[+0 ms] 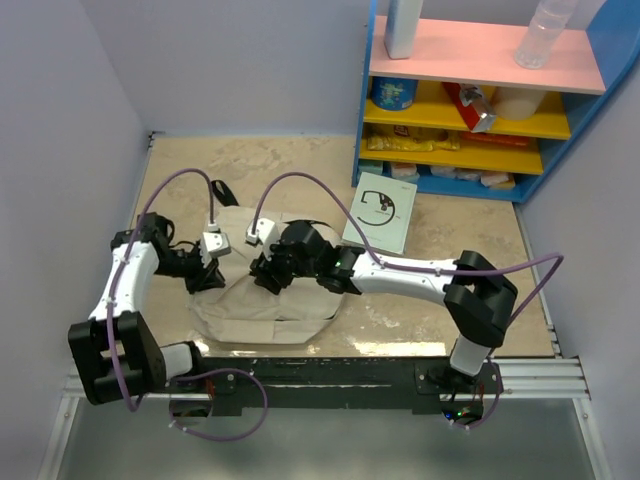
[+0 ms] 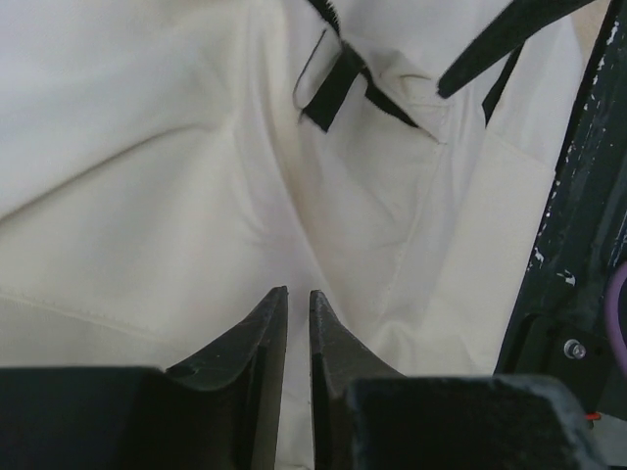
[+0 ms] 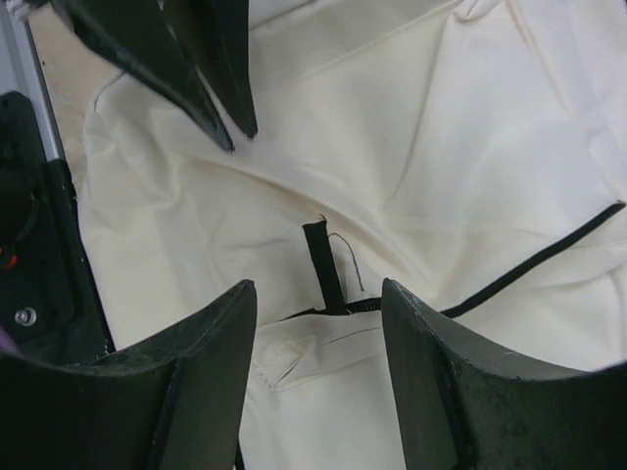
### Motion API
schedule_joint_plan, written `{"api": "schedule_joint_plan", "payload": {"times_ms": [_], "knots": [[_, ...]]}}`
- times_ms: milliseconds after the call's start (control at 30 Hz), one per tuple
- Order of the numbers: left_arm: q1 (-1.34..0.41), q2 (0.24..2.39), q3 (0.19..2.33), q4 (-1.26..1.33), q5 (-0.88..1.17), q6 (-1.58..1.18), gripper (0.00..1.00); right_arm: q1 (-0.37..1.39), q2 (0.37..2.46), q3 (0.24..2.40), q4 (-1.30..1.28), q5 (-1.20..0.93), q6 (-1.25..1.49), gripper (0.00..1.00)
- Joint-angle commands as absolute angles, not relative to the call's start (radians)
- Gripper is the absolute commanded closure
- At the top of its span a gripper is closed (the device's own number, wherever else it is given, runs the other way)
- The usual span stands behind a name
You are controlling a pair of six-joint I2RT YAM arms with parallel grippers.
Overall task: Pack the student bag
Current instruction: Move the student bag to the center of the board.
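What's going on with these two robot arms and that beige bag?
Two robot arms are working on the student bag, which lies slumped on the table. The left gripper has its jaws nearly together over the beige fabric; whether it pinches any is unclear. The right gripper hangs open astride a black tab. A white booklet lies beside the bag, not yet packed.
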State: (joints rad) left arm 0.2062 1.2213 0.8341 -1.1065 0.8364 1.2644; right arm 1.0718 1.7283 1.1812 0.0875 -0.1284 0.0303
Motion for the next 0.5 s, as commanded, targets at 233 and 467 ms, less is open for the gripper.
{"api": "schedule_joint_plan", "payload": {"times_ms": [233, 467], "knots": [[0.397, 1.381, 0.879, -1.1, 0.873, 1.366, 0.76, 1.095, 1.799, 1.311, 0.012, -0.132, -0.072, 0.42], [0.403, 1.318, 0.848, -0.899, 0.833, 1.192, 0.75, 1.097, 1.868, 1.325, 0.003, -0.103, -0.074, 0.43]]}}
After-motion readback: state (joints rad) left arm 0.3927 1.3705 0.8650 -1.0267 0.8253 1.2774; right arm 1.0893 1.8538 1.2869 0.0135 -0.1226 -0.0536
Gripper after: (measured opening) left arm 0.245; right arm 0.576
